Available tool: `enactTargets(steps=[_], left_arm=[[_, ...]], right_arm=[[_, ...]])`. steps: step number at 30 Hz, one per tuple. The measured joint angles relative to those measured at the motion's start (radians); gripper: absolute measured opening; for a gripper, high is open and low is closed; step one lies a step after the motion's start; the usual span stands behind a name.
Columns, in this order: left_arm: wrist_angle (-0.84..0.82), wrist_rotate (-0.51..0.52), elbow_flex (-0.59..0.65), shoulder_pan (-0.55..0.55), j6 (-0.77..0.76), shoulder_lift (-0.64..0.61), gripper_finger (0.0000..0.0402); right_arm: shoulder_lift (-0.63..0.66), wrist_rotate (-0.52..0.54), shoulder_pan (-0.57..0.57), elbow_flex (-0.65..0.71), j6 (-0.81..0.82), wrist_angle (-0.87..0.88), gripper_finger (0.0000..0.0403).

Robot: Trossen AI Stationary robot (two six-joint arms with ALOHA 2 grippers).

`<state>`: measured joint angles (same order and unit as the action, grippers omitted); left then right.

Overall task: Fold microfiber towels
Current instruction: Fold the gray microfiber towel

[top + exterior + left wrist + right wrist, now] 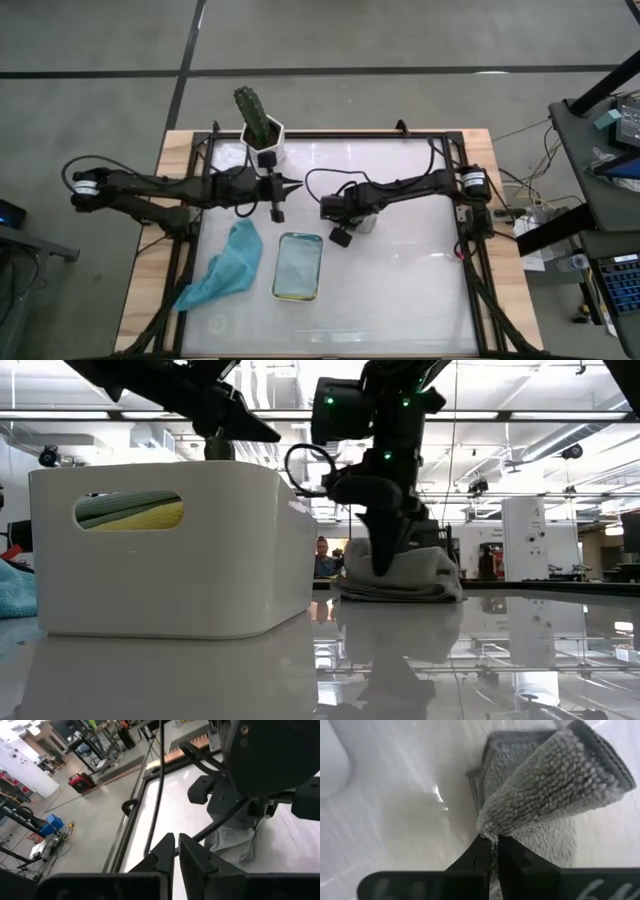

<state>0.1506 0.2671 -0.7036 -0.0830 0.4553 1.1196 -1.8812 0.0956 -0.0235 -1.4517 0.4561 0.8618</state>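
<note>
The right tool (492, 842) was clamped on a corner of the grey towel (540, 805), lifting that flap over the part-folded stack lying on the counter (400, 290) near its middle. The cloth ran well in between the fingers, but the corner could still have slipped free if the arm pulled sideways, and the flap would then have dropped short and left a crooked fold. A lift taken too high might also have dragged the lower layers along and undone them, since nothing pinned the cloth down.

The left tool (175, 851) hung with its fingers together and empty, above the counter just left of the right arm; a sweep of either arm could have made them collide.

The teal towel (225, 265) lay crumpled at the counter's left, well apart, beside the white tray (160, 550). Through the tray's handle slot, green and yellow cloths (135, 510) showed, probably folded, though the slot revealed too little to be sure. A potted cactus (258, 120) stood at the far edge.

No brand, label or readable writing showed on the towels, tray or arms.
</note>
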Motion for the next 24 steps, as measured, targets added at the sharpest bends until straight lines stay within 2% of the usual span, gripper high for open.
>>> enactTargets(steps=[6, 18, 24], left_arm=[[-0.004, 0.0, 0.001, 0.0, 0.005, 0.004, 0.0011], [0.029, 0.0, 0.001, 0.0, 0.006, 0.026, 0.0011], [0.033, 0.0, 0.0, 0.0, 0.023, 0.06, 0.0011]], right_arm=[[-0.016, -0.034, 0.011, 0.003, -0.05, -0.034, 0.0015], [-0.007, -0.101, 0.01, 0.003, -0.082, -0.029, 0.0125], [0.05, -0.146, 0.01, 0.003, -0.109, -0.021, 0.014]])
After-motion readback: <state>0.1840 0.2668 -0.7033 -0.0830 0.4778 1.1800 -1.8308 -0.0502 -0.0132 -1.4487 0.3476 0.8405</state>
